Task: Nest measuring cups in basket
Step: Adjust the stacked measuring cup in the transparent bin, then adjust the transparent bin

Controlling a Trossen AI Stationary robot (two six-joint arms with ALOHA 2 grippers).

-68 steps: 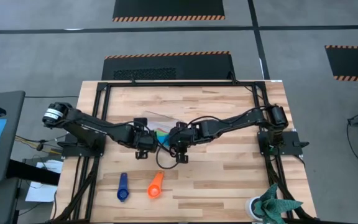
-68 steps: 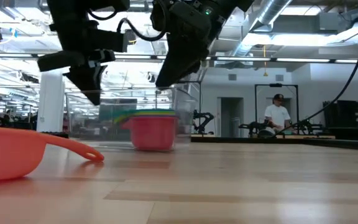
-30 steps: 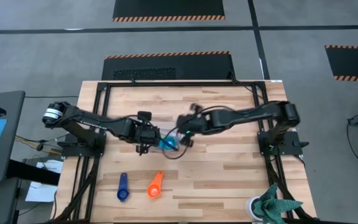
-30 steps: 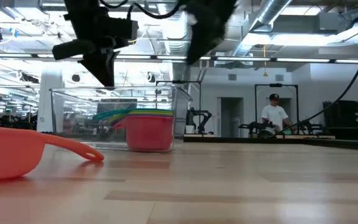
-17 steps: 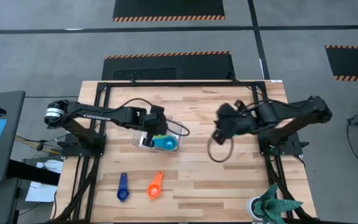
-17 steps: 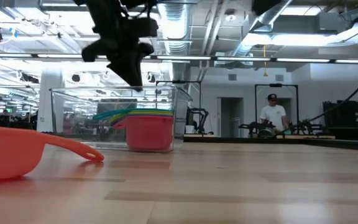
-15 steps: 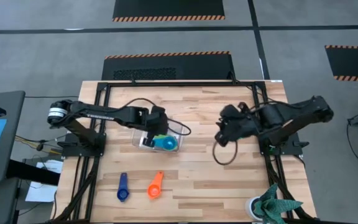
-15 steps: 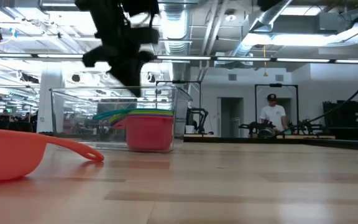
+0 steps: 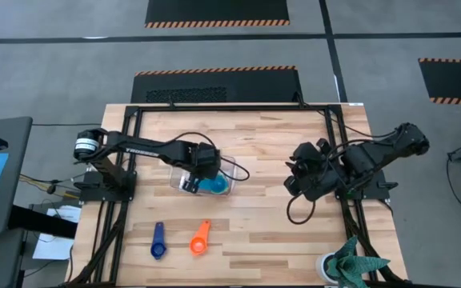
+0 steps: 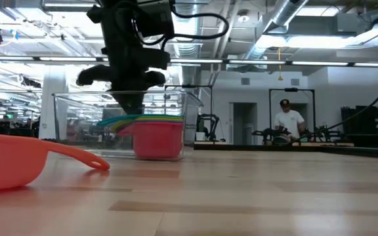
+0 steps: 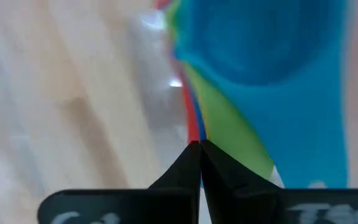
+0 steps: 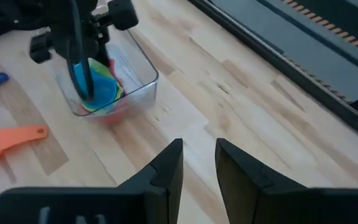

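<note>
The basket [image 9: 204, 178] sits near the middle of the bench [image 9: 254, 232], holding a nested stack of measuring cups [image 10: 155, 134]: red at the bottom, light blue on top. The left gripper [image 9: 201, 162] hangs over the basket; in the left wrist view its fingers [image 11: 199, 163] are pressed together with nothing between them, close above the light blue cup [image 11: 272, 68]. The high view hides most of the stack under this arm. The low view and both wrist views show the coloured rims layered. The orange cup [image 9: 200, 238] and dark blue cup [image 9: 158, 241] lie side by side near the front edge, well apart from the basket, with bare bench around them. The right gripper [image 12: 199, 163], fingers parted and empty, is drawn back toward the bench's right side.
</note>
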